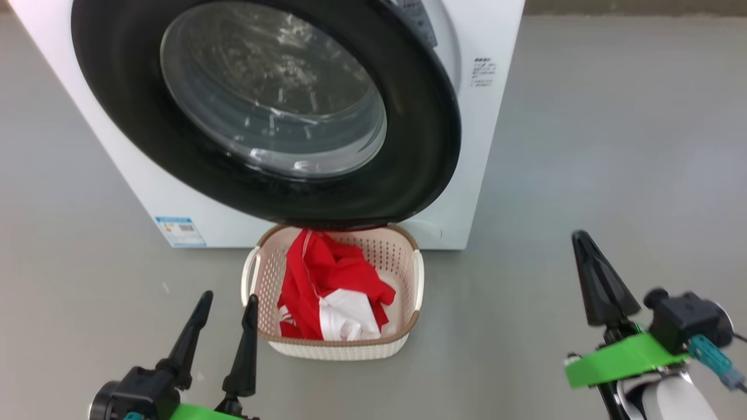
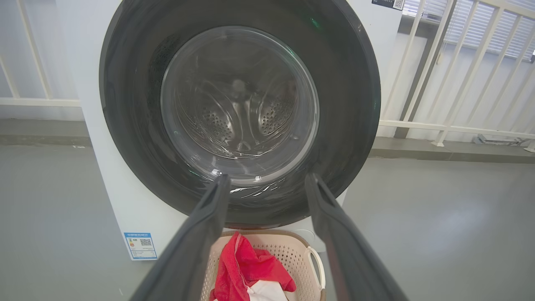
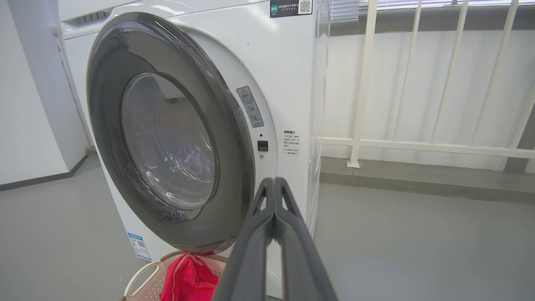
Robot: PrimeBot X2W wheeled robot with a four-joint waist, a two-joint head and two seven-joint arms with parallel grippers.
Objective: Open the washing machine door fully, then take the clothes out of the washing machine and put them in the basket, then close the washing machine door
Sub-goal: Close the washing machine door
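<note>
The washing machine [image 1: 487,146] stands white and boxy ahead of me. The washing machine door [image 1: 423,146], with its black rim and clear glass bowl, hangs across the front, its right edge still a little off the machine in the right wrist view [image 3: 234,138]. The basket [image 1: 418,280] sits on the floor just below the door, with the red and white clothes [image 1: 327,280] inside it. My left gripper [image 1: 228,297] is open and empty, just left of the basket. My right gripper [image 1: 580,239] is shut on nothing, well to the basket's right. In the wrist views, the left gripper [image 2: 268,177] points at the door glass and the right gripper [image 3: 273,180] at the door's right edge.
Grey floor [image 1: 613,146] lies open to the right and left of the machine. A white railing [image 3: 418,144] runs behind and beside the machine along a raised kerb. A blue label [image 1: 181,231] sits low on the machine's front.
</note>
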